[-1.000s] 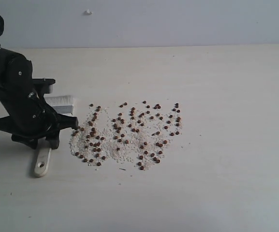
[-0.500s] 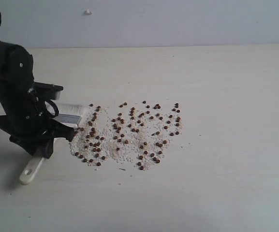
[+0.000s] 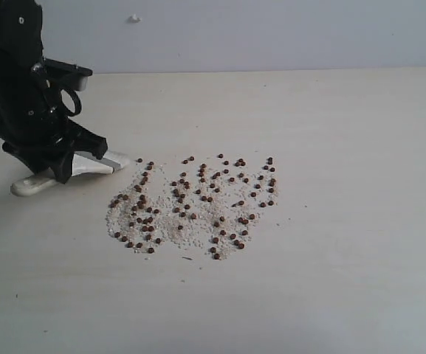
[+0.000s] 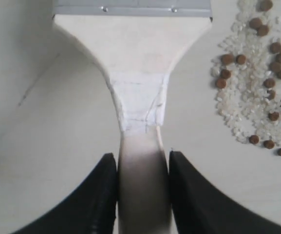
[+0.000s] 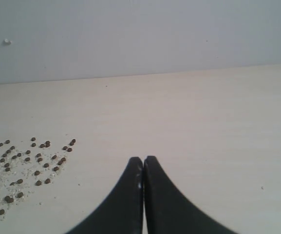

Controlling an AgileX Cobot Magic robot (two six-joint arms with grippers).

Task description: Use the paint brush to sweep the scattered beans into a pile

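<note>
The reddish-brown beans lie scattered over whitish grains in a wide patch at the table's middle, not heaped into a pile. My left gripper is shut on the paint brush, which lies nearly flat just left of the patch, handle end pointing left and head toward the beans. In the left wrist view the black fingers clamp the pale handle of the brush, the silver band is at the far end, and beans lie beside it. My right gripper is shut and empty, with beans off to one side.
The pale wooden table runs back to a grey wall with a small white mark. The left arm's black body rises above the brush at the far left.
The left arm has lifted and swung the brush: its handle went from pointing toward the front edge to pointing left, and the head now lies at the patch's upper left corner. The beans have not moved.
</note>
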